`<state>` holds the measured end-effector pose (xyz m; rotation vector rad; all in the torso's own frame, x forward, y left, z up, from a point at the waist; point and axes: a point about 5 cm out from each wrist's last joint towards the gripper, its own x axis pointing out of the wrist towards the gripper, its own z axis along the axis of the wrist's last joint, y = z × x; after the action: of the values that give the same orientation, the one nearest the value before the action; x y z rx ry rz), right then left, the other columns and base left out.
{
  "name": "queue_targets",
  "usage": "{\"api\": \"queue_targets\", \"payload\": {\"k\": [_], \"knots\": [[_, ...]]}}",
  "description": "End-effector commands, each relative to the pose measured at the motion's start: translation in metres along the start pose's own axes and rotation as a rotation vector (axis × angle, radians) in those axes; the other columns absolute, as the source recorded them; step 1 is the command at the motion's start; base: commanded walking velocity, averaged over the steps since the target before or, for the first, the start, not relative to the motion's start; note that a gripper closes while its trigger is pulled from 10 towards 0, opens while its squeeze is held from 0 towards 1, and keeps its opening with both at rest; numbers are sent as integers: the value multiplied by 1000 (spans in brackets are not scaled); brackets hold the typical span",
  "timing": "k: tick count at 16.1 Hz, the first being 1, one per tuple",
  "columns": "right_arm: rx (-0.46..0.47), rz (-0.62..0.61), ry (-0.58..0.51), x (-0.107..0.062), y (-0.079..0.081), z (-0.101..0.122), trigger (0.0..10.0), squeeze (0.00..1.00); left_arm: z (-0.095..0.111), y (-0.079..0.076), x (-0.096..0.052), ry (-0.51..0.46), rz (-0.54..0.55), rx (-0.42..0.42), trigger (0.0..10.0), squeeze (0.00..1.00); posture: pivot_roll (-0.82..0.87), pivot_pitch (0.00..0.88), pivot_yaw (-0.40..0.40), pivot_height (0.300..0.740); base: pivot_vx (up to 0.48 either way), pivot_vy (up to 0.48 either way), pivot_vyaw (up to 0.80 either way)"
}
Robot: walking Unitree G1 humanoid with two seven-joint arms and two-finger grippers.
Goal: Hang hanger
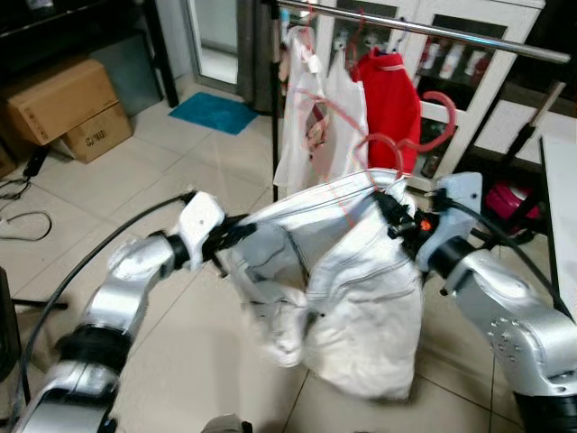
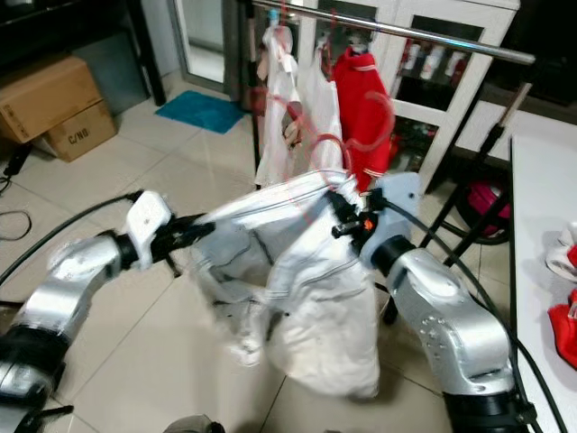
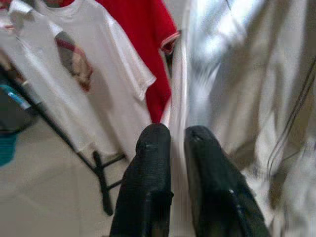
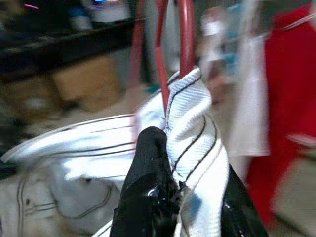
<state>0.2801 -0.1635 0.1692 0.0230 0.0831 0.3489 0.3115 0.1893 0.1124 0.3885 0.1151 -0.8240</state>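
Right gripper (image 4: 180, 197) pinches my white trousers (image 1: 361, 289) and red hanger (image 4: 173, 49); left gripper (image 3: 177, 143) pinches their edge at nine o'clock.

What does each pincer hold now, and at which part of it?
Both hold the white trousers. The right pincer grips their waistband around the red hanger; the left pincer pinches an edge at the other side.

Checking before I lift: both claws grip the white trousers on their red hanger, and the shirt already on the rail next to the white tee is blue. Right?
Not quite. The left claw and right claw do grip the white trousers on their red hanger, but the shirt on the rail beside the white tee is a red shirt, as the left eye view shows.
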Motion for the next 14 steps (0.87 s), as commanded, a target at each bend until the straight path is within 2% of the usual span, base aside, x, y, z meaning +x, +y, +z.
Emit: {"api": "queue_targets", "payload": {"k": [1,2,4,5,7,9,11,14], "knots": [[-73,-51,-53,1,-5,11,0,0,2,4,-7,-7,29,9,10000,1000,-37,9,30,740,0,0,0],[-113,-40,-47,5,-3,10,0,0,0,2,-21,-2,-3,-29,10000,1000,-33,10,31,740,0,0,0],[-151,-15,-42,6,-1,7,0,0,-1,1,-34,20,-56,-83,10000,1000,-23,15,29,740,0,0,0],[-173,7,-27,7,-1,3,0,0,3,3,-40,20,-83,-80,10000,1000,-20,18,29,740,0,0,0],[-231,59,3,7,1,-2,0,0,14,8,-41,-14,-95,-51,10000,1000,-16,20,30,740,0,0,0],[-338,142,43,5,5,-8,0,0,35,13,-39,-74,-107,-19,10000,1000,-16,19,34,740,0,0,0],[-468,296,98,-5,11,-14,0,0,71,24,-35,-182,-155,-15,10000,1000,-25,16,43,740,0,0,0],[-515,384,111,-11,13,-13,0,0,88,23,-30,-221,-230,22,10000,1000,-25,14,46,740,0,0,0]]}}
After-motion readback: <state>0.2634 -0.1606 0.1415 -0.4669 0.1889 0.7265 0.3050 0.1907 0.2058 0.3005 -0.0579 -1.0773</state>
